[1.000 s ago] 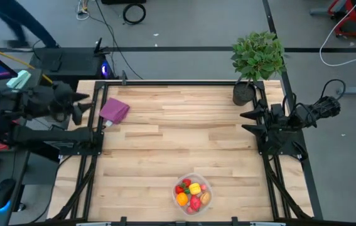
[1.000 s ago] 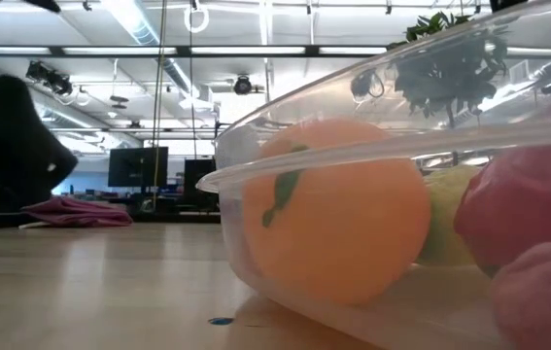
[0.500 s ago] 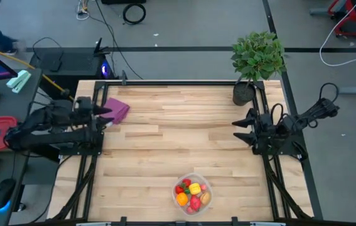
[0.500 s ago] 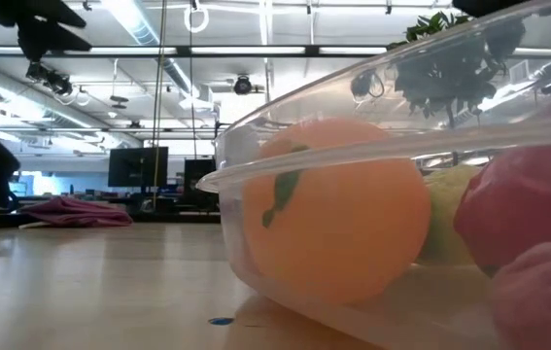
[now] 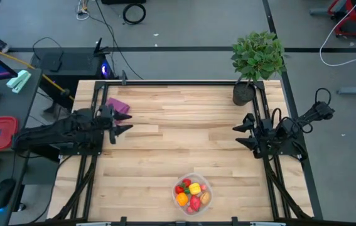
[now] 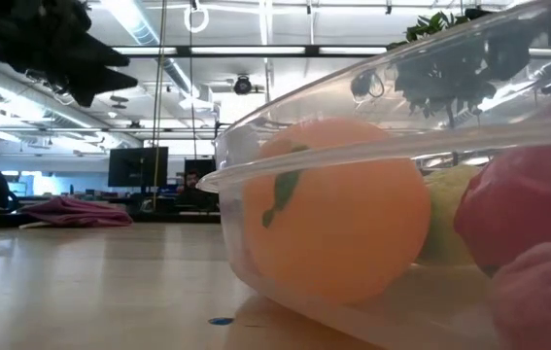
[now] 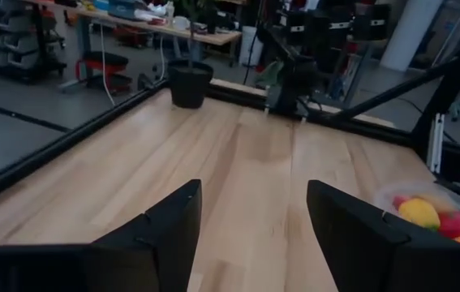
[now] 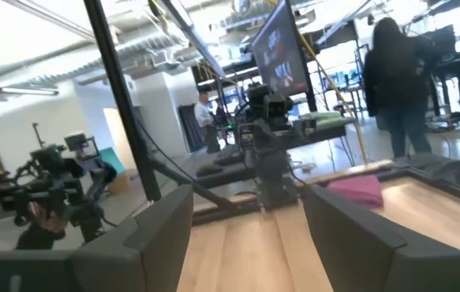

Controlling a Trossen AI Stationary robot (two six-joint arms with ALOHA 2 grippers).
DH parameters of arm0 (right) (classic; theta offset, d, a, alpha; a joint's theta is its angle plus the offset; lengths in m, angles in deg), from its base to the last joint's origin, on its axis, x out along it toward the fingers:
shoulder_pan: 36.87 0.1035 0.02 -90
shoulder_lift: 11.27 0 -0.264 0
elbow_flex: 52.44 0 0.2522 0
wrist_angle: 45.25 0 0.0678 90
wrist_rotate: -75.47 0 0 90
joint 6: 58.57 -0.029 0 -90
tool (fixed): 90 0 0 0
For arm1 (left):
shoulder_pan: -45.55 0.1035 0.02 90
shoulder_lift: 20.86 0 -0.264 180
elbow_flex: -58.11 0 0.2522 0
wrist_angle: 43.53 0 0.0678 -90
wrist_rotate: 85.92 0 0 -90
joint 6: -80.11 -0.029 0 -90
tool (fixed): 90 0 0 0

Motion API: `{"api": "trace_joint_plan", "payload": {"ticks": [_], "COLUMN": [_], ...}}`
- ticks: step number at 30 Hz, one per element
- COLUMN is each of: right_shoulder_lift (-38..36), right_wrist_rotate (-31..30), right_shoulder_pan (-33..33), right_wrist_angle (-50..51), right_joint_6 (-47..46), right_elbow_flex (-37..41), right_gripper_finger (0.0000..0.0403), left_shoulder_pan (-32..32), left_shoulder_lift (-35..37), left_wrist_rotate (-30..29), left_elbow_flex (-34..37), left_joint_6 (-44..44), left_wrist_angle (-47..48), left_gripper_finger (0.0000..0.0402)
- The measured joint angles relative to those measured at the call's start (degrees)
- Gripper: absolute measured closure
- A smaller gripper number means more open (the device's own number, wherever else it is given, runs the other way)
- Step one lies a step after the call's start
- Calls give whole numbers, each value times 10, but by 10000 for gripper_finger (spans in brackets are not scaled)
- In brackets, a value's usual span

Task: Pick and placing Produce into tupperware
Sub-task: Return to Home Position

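The round clear tupperware [image 5: 193, 193] stands near the table's near edge, right of centre, with several produce pieces inside: red, yellow, orange, tan. In the low view its wall [image 6: 372, 175] fills the right part of the picture, an orange fruit [image 6: 338, 209] pressed close behind it, pink pieces [image 6: 537, 233] to its right. The left wrist view shows the tub [image 7: 436, 212] at the lower right edge. My left gripper [image 5: 124, 125] hangs open over the table's left edge, empty [image 7: 250, 219]. My right gripper [image 5: 242, 133] hangs open over the right edge, empty [image 8: 246, 219].
A purple folded cloth [image 5: 118, 105] lies at the far left corner, just beyond my left gripper. A potted green plant [image 5: 256, 59] stands at the far right corner. Black frame rails run along both sides. Bare wood [image 5: 184, 135] spans the middle. People stand beyond the table [image 8: 396, 73].
My left arm has swung from off the table's left side inward, its gripper now over the left edge near the purple cloth. My right gripper has shifted slightly toward the table's left. The tupperware and produce have stayed put.
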Motion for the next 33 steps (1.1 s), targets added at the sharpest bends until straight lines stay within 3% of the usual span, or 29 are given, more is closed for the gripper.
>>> {"api": "trace_joint_plan", "payload": {"ticks": [14, 25, 33], "right_shoulder_lift": [-18, -18, -18], "right_wrist_rotate": [-6, -5, -8], "right_shoulder_pan": [0, 0, 0], "right_wrist_angle": [-67, -41, -20], "right_joint_6": [21, 10, -3], "right_elbow_flex": [74, 68, 73], "right_gripper_finger": [157, 157, 157], "left_shoulder_pan": [-1, -1, 0], "left_shoulder_lift": [0, 0, 0], "left_wrist_rotate": [12, 16, 16], "left_elbow_flex": [42, 120, 126], "left_joint_6": [-7, -27, -35], "left_wrist_angle": [-26, -33, -37], "left_gripper_finger": [173, 171, 170]}}
